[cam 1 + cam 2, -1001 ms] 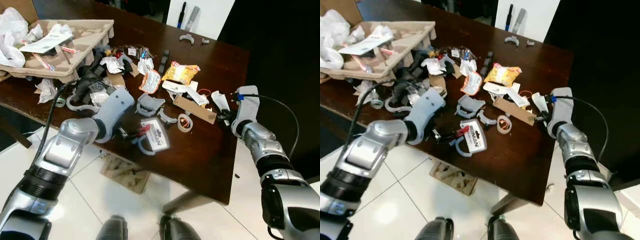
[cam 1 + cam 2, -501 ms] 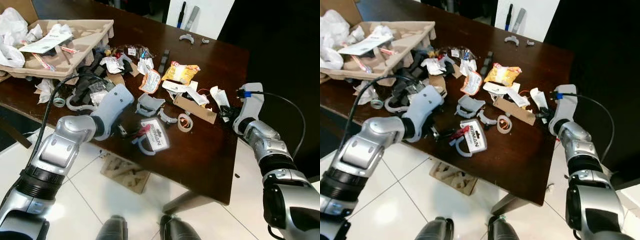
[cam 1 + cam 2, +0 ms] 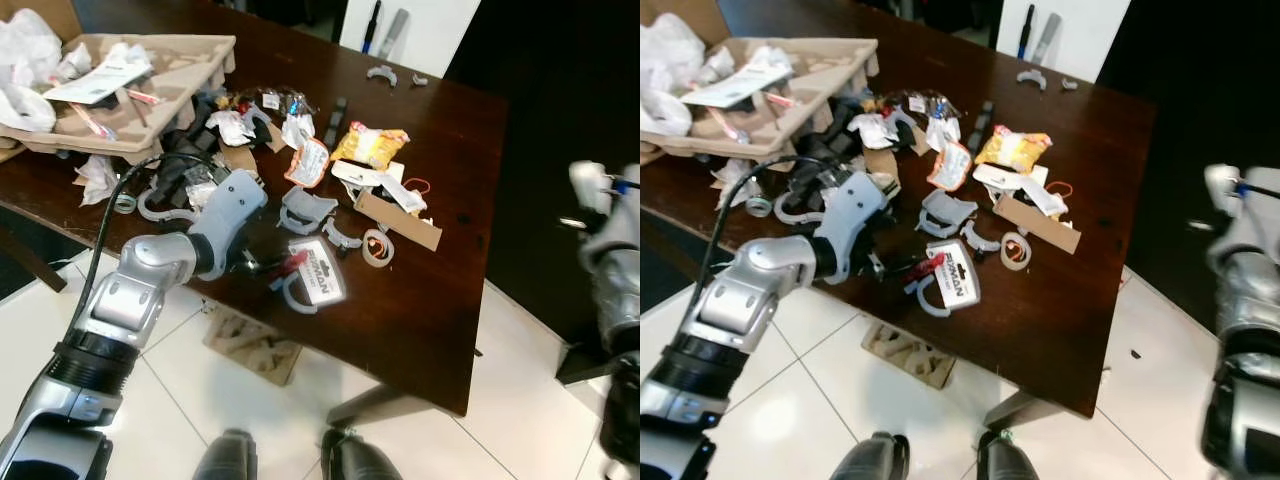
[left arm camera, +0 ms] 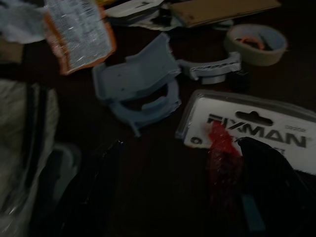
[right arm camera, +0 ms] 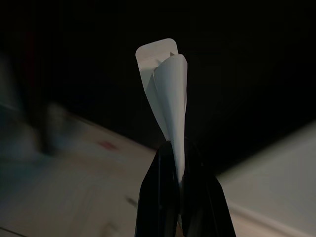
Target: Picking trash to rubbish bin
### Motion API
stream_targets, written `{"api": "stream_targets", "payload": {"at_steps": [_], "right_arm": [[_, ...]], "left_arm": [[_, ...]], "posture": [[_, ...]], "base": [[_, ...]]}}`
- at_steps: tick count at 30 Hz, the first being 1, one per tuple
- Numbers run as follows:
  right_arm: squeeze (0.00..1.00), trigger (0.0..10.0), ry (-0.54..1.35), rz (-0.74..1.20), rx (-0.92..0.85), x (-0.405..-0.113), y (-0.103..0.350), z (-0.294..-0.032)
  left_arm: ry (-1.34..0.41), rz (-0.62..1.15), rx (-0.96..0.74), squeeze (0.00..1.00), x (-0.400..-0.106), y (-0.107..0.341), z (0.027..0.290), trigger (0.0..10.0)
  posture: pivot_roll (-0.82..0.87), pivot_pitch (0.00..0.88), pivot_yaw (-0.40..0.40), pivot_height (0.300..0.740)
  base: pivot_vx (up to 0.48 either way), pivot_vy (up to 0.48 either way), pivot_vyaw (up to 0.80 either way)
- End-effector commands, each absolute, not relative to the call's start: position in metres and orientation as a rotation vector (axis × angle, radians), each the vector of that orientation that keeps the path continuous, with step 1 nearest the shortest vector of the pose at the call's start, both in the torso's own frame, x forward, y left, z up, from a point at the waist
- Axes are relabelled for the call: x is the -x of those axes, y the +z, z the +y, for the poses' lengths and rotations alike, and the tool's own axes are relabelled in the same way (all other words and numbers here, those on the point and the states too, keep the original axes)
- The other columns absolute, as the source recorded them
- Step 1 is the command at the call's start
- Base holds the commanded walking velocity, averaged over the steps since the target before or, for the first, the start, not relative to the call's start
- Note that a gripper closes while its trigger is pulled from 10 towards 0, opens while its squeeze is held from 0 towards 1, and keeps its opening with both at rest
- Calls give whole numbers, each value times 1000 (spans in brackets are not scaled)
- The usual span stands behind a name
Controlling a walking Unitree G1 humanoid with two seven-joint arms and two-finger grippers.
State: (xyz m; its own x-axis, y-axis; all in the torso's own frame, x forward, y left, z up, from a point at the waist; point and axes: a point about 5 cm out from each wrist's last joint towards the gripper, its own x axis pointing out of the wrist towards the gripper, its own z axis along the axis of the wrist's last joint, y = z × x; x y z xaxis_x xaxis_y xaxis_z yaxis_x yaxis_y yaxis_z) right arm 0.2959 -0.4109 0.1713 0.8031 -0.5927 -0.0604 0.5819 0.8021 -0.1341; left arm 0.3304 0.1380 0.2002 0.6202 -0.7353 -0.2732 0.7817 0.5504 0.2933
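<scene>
You had the robot standing at the near edge of a dark wooden counter [image 3: 420, 320] strewn with trash. Its left gripper [image 4: 173, 197] was low over the counter near that edge, fingers [image 4: 269, 182] spread apart and gripping nothing. Between the fingertips sat a scrap of red wrapper [image 4: 219, 148], lying against a white "FIXMAN" card [image 3: 315, 272]. Just beyond the card lay a grey plastic bracket [image 3: 305, 210], a smaller grey clip [image 3: 338, 237] and a roll of tape [image 3: 378, 246]. A strip of brown cardboard [image 3: 398, 219] lay past the tape.

Farther back on the counter you could see a yellow snack bag [image 3: 372, 143], an orange-edged sachet [image 3: 307, 162], white paper scraps and some dark packaging. A cardboard tray [image 3: 175, 75] sat at the robot's far left, holding crumpled white paper and leaflets. Two small grey parts [image 3: 382, 71] lay near the counter's far edge.

Your right arm [image 3: 610, 250] was off to the right of the counter, blurred, out over the white tiled floor [image 3: 520, 400] and against a dark background. The right gripper [image 5: 177, 163] had its fingers clenched on a folded white paper [image 5: 168, 89], which stood up from between the fingertips. The paper was well apart from the counter.

The robot's two feet [image 3: 280, 460] showed on the floor tiles below, and a flat piece of brown cardboard lay under the counter.
</scene>
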Motion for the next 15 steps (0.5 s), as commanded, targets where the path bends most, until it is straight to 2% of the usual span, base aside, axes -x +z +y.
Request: {"api": "stream_targets", "payload": {"at_steps": [1, 5, 10, 13, 15], "right_arm": [[0, 10000, -733, 191, 95, -269, 149, -430], [0, 10000, -877, 393, 71, -210, 98, -449], [0, 10000, -918, 512, 65, -184, 70, -447], [0, 10000, -904, 718, -18, -144, 9, -417], [0, 10000, -886, 766, -38, -135, -4, -407]], "left_arm": [[-959, 118, -393, 0, -327, 196, 129, 10000], [-1025, 137, -418, 0, -324, 192, 126, 10000], [-1049, 137, -427, 0, -323, 190, 126, 10000], [-1097, 145, -420, 0, -323, 191, 127, 10000], [-1095, 151, -428, 0, -325, 191, 129, 10000]], "posture": [[93, 236, -85, 740], [85, 235, -77, 740], [83, 236, -74, 740], [84, 248, -61, 740], [82, 250, -58, 740]], "base": [[0, 0, 0], [0, 0, 0], [0, 0, 0], [0, 0, 0], [0, 0, 0]]}}
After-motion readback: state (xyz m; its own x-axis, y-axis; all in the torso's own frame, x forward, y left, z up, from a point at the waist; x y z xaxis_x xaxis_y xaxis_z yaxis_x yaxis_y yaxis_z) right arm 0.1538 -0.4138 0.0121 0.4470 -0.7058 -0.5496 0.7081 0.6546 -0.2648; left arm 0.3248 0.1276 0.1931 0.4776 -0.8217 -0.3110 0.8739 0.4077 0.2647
